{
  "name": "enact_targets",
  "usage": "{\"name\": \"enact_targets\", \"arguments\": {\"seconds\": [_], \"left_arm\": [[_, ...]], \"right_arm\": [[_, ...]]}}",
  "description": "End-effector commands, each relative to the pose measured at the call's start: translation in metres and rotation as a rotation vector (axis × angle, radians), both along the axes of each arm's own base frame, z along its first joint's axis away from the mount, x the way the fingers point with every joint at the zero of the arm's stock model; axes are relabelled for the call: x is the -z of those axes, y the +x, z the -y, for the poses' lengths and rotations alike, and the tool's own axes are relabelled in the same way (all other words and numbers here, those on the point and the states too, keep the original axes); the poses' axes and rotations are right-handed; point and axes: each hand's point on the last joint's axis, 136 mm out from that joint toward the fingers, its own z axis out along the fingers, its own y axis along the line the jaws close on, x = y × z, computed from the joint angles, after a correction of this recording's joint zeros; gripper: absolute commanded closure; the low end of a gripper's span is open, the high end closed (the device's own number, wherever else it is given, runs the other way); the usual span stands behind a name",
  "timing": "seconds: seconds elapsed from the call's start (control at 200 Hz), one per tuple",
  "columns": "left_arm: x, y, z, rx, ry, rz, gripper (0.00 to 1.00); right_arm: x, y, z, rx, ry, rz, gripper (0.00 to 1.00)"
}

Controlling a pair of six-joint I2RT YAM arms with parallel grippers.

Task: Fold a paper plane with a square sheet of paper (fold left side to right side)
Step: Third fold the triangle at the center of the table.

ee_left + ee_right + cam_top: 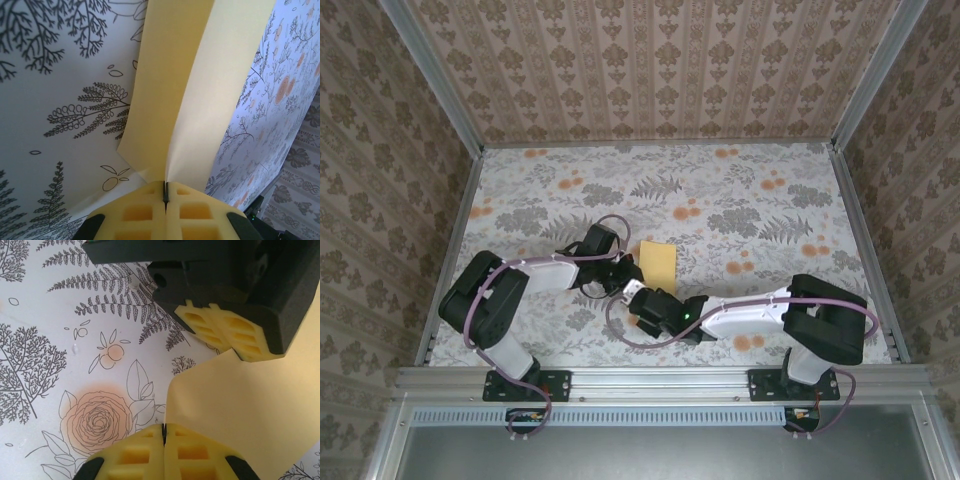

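The square sheet of paper [660, 262], plain yellow-orange, lies a little left of the table's middle with its near-left corner lifted. In the left wrist view the sheet [170, 90] bends up into two leaning faces that meet at my left gripper [165, 186], which is shut on its edge. My left gripper [628, 277] sits at the sheet's near-left corner. My right gripper [636, 296] is just in front of it. Its jaws [164, 429] are shut, with the sheet's [250, 400] curled edge running into their tip. The left gripper's fingers [225, 332] pinch the same sheet just beyond.
The tablecloth [740, 200] is printed with grey ferns and small orange flowers [95, 422]. Patterned walls close in the table on three sides, and a metal rail [660, 380] runs along the near edge. The right forearm [750, 315] stretches across the near middle.
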Motion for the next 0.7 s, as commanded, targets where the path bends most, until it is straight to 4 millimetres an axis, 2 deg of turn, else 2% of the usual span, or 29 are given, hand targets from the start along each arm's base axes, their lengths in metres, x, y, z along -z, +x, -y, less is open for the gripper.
{"name": "enact_targets", "arguments": {"seconds": [0.0, 0.105, 0.27, 0.33, 0.48, 0.58, 0.695], "left_arm": [[-0.003, -0.006, -0.001, 0.023, 0.006, -0.007, 0.93], [-0.006, -0.006, -0.002, 0.037, 0.016, 0.005, 0.88], [-0.016, -0.004, -0.009, 0.059, 0.029, 0.035, 0.72], [-0.020, -0.003, -0.015, 0.062, 0.035, 0.046, 0.64], [-0.035, 0.003, -0.036, 0.050, 0.047, 0.086, 0.54], [-0.048, 0.012, -0.044, 0.049, 0.040, 0.128, 0.54], [-0.062, 0.025, -0.038, 0.094, 0.017, 0.187, 0.62]], "right_arm": [[-0.013, 0.001, -0.004, -0.005, 0.056, -0.013, 1.00], [-0.010, -0.002, -0.003, -0.018, 0.061, -0.046, 1.00], [-0.008, -0.006, -0.003, -0.027, 0.098, -0.110, 1.00], [-0.007, -0.007, -0.003, -0.031, 0.110, -0.129, 1.00], [-0.007, -0.007, 0.000, -0.028, 0.138, -0.173, 1.00], [-0.008, -0.008, 0.000, -0.028, 0.162, -0.202, 1.00], [-0.009, -0.007, 0.001, -0.023, 0.186, -0.227, 1.00]]}}
